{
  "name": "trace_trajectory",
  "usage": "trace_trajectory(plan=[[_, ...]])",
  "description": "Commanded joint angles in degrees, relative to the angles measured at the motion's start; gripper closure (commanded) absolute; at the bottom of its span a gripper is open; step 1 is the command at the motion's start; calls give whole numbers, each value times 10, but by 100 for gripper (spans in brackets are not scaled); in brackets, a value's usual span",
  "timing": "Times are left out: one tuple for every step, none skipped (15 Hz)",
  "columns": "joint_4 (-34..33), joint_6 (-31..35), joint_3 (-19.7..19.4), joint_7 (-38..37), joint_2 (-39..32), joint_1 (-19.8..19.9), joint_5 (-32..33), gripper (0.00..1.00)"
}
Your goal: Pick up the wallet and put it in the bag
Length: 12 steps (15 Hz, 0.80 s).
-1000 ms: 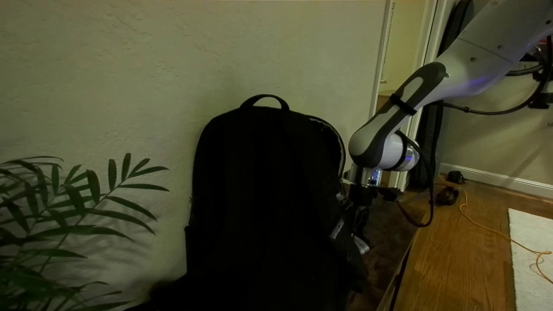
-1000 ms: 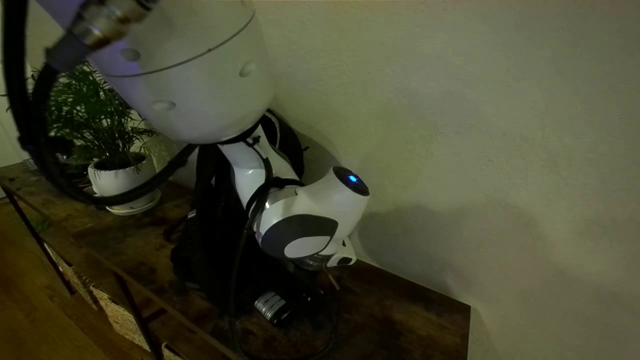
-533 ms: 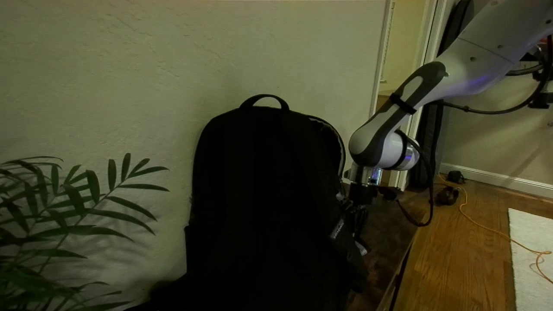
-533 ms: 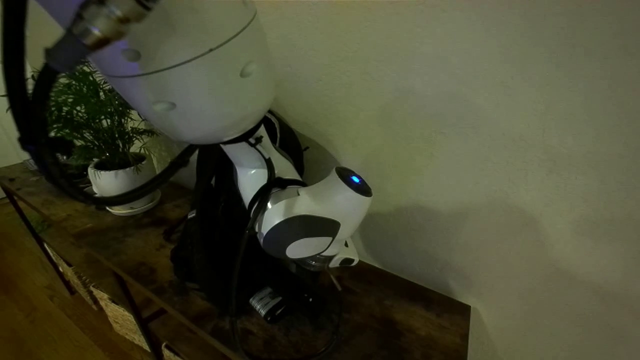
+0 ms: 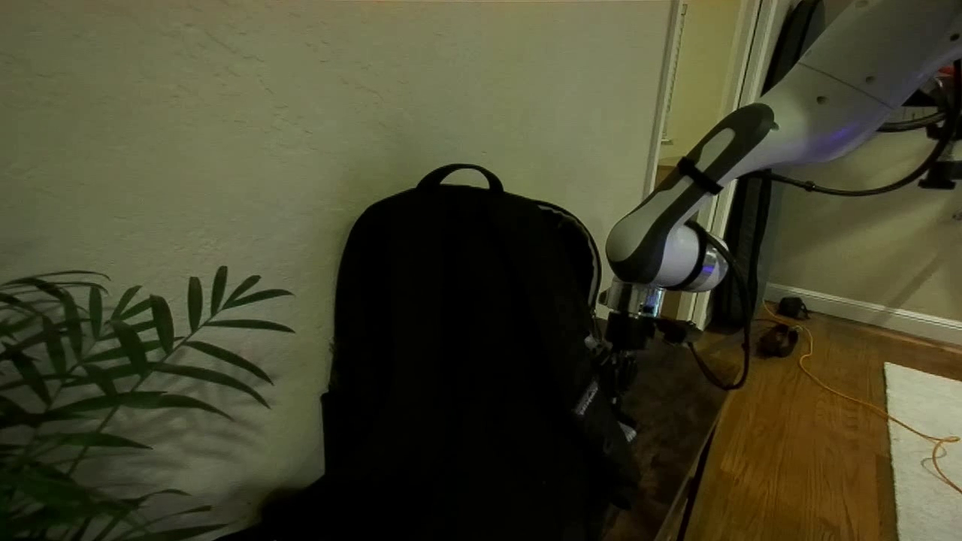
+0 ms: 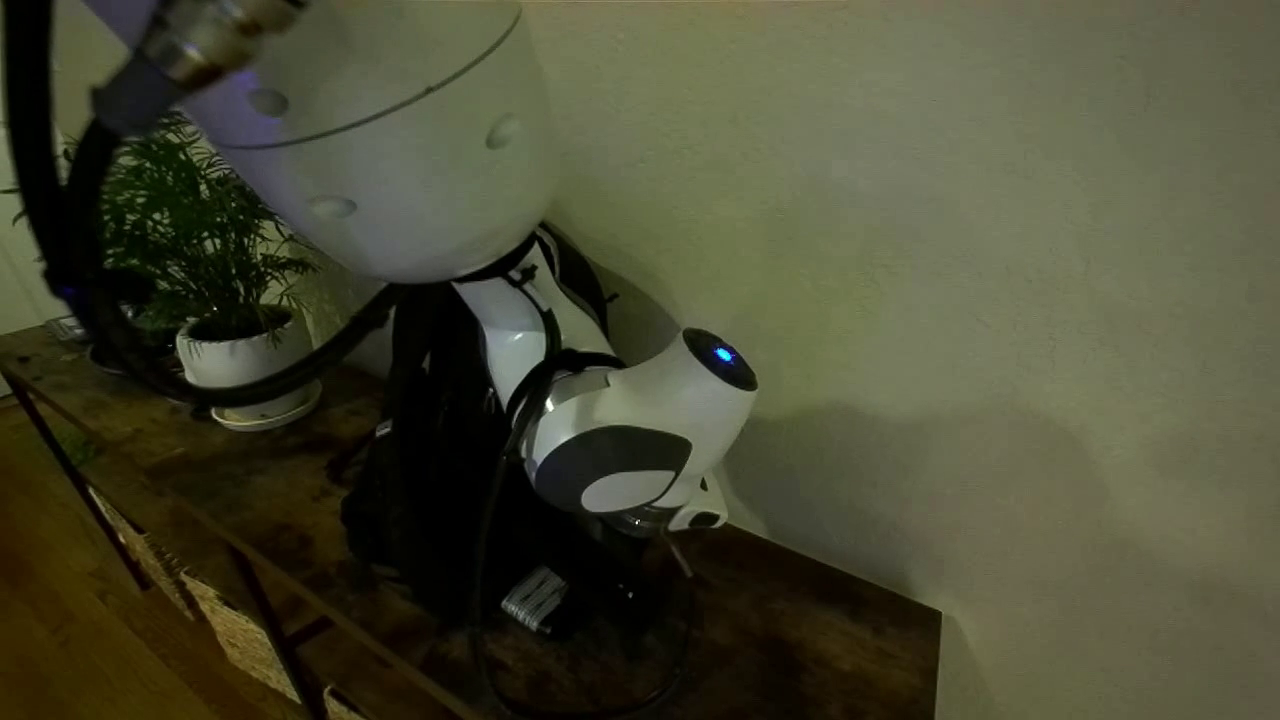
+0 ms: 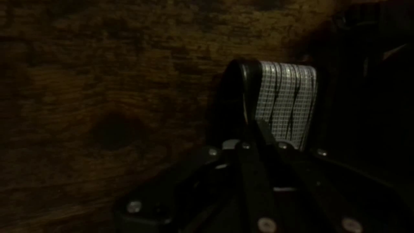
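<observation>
The wallet (image 7: 286, 97) points lengthwise away from the gripper (image 7: 255, 126), whose fingers pinch it narrowly. A label (image 5: 586, 398) on the backpack (image 5: 458, 330) is unreadable.

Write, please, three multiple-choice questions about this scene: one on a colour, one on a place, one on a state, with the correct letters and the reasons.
1. Which colour is the plant pot?
A) red
B) white
C) blue

2. Where does the backpack stand?
A) in front of the wall
B) on the rug
C) inside the plant pot

3. How is the gripper?
A) wide open
B) out of view
C) shut on the wallet

1: B, its white side shows in an exterior view.
2: A, an exterior view shows the wall behind it.
3: C, the wrist view shows it pinching the wallet.
</observation>
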<state>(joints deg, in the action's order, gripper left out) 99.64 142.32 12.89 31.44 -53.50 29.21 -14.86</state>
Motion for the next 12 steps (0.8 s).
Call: trace_trajectory(plan=[[11,-28,-3,19,23,6,-7,99],[12,-30,-7,17,28,3,-5,98],[13,-34,-10,18,34,2,-3,98],[14,-36,-15,16,40,-2,1,98],[14,-37,-20,16,46,-5,4,98],[14,-37,-24,18,51,-7,7,98],[15,-40,-30,19,58,-10,11,98],[15,-40,-35,19,64,-14,15,98],[16,-40,-42,18,70,-18,21,98],[17,-37,-51,14,76,-25,29,98],[17,-35,-58,12,81,-31,37,98],[18,-31,-67,8,87,-40,49,98]])
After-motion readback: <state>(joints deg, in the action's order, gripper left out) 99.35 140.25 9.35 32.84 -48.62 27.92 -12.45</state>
